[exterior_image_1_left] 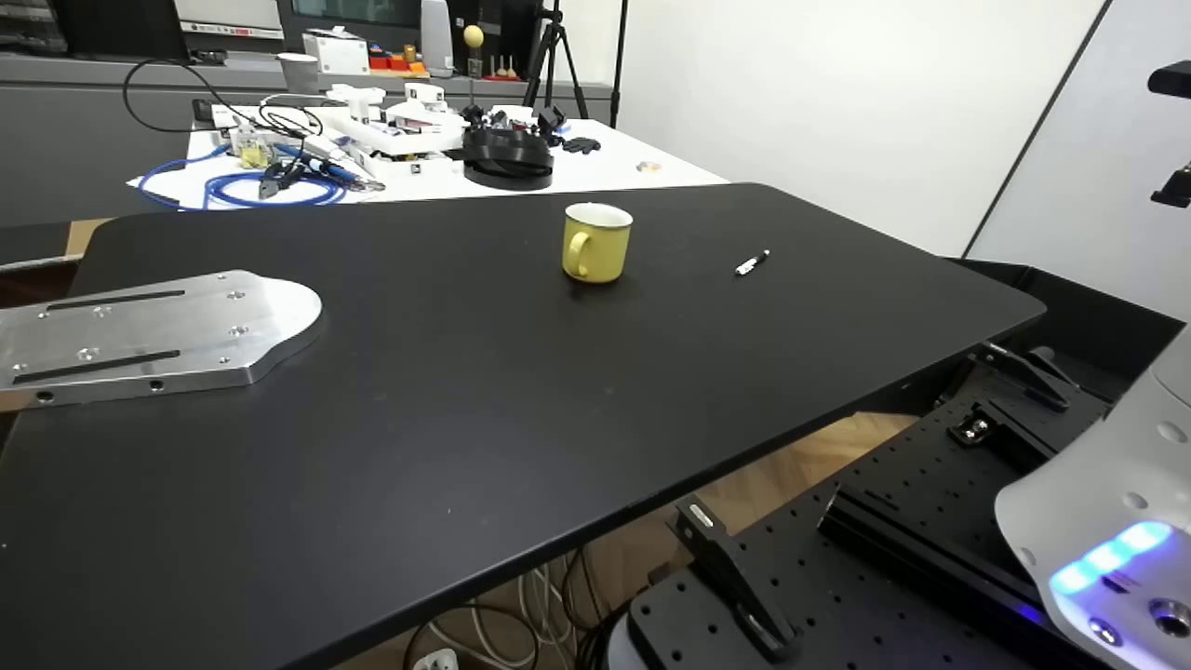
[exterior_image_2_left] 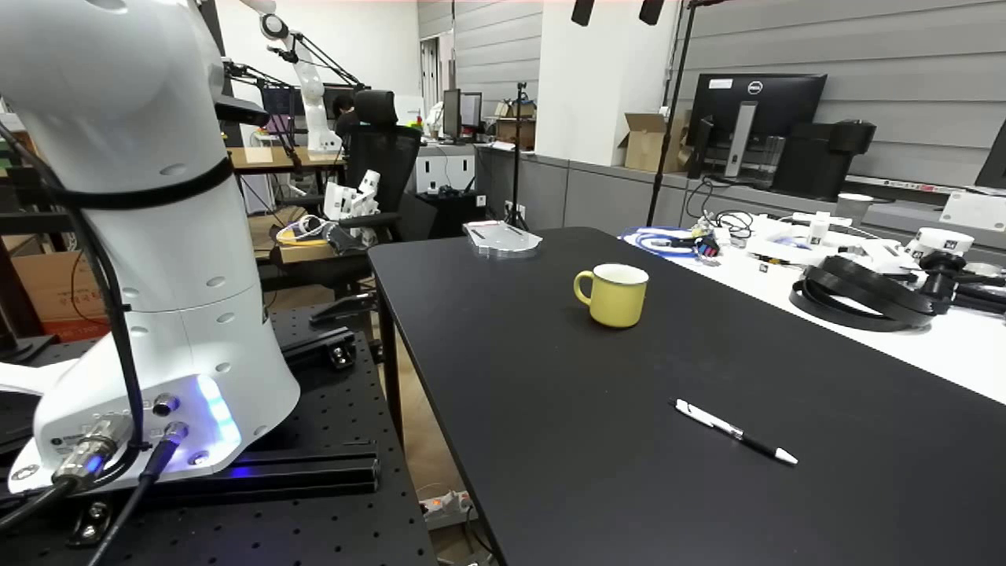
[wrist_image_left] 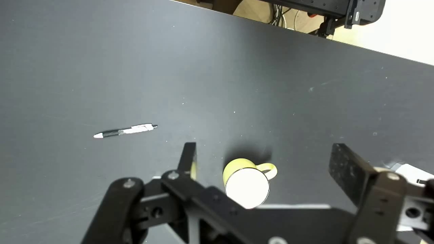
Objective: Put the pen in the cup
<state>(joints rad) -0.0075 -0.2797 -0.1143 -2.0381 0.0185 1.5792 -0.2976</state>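
Note:
The pen (exterior_image_1_left: 752, 263) is thin, white and black with a white tip. It lies flat on the black table in both exterior views (exterior_image_2_left: 735, 432) and left of the gripper in the wrist view (wrist_image_left: 126, 131). The yellow cup (exterior_image_1_left: 595, 249) stands upright, with a handle and pale rim, in both exterior views (exterior_image_2_left: 618, 299). In the wrist view the cup (wrist_image_left: 233, 166) shows between the fingers, well below them, its lower edge partly hidden by the gripper. My gripper (wrist_image_left: 264, 146) is open and empty, fingers wide apart. Two dark tips at the top of an exterior view appear to be its fingers (exterior_image_2_left: 616, 12).
A silver metal plate (exterior_image_1_left: 167, 326) lies at one end of the black table (exterior_image_1_left: 447, 419). A white table (exterior_image_1_left: 633, 172) beside it bears cables, white parts and a black round object (exterior_image_1_left: 507, 156). The robot's base (exterior_image_2_left: 181, 377) stands beside the table edge.

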